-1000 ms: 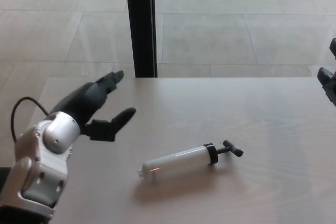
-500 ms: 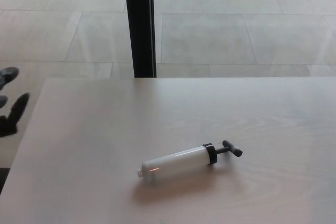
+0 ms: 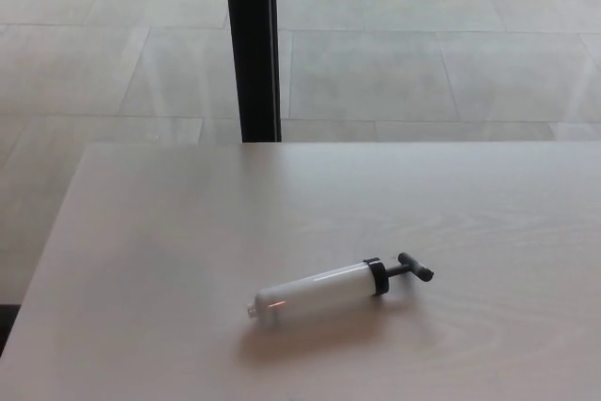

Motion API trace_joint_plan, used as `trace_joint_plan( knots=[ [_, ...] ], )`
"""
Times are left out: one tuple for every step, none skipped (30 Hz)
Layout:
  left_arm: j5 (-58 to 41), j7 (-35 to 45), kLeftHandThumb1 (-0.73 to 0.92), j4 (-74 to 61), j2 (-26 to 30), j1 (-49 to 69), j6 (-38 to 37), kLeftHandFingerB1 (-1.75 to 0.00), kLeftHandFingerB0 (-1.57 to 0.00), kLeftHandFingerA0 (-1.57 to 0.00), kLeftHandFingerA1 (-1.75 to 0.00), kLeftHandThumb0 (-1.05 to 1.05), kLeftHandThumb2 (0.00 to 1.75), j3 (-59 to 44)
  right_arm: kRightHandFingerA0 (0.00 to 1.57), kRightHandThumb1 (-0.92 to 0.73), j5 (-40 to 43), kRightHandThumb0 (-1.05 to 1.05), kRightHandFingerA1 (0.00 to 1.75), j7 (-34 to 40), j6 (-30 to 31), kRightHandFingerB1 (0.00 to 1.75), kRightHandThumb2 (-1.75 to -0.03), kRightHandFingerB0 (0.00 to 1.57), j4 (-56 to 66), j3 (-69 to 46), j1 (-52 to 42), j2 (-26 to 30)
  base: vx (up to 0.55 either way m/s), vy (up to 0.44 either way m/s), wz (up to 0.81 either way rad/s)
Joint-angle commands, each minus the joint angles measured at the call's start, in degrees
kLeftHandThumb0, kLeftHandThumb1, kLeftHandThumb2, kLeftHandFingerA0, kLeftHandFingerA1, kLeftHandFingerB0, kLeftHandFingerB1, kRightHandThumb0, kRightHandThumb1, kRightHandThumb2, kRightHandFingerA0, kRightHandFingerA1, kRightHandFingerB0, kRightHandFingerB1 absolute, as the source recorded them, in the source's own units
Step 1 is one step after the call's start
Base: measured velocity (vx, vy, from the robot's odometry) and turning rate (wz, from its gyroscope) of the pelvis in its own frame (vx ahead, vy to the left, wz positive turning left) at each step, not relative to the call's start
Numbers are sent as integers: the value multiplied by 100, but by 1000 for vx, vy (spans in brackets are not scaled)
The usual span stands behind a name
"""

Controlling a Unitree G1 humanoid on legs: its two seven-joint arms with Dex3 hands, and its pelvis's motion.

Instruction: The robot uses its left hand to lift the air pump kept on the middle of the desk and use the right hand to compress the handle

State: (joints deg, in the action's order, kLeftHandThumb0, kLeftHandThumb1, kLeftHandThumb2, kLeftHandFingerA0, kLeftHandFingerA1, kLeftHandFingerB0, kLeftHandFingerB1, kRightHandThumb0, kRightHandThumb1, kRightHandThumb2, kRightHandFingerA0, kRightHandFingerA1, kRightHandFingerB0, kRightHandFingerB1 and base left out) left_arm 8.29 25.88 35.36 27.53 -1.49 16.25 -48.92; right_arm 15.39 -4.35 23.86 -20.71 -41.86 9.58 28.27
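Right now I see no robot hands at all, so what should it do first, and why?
Probably bring the left hand in over the air pump, since the pump lies on its side, untouched, on the desk, with its black handle pointing right.

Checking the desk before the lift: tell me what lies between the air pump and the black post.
Nothing: in the head view, only bare desk separates the air pump from the black post.
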Motion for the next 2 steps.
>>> trace_joint_plan(
  knots=[
    [-2377, -982, 74, 2902, 237, 1524, -1562, -37, -26, -35, -47, -64, 61, -2461, 36, -45, 793, -41, 82, 1610, -2393, 60, -106, 6, -2440, -2353, -841, 335, 0, 0, 0],
    [-2351, -959, 75, 2987, 231, 1586, -1523, -37, -25, -36, -47, -61, 61, -2448, 25, -79, 781, -78, 146, 1760, -2428, 93, -59, 0, -2497, -2366, -811, 237, 0, 0, 0]
  ],
)
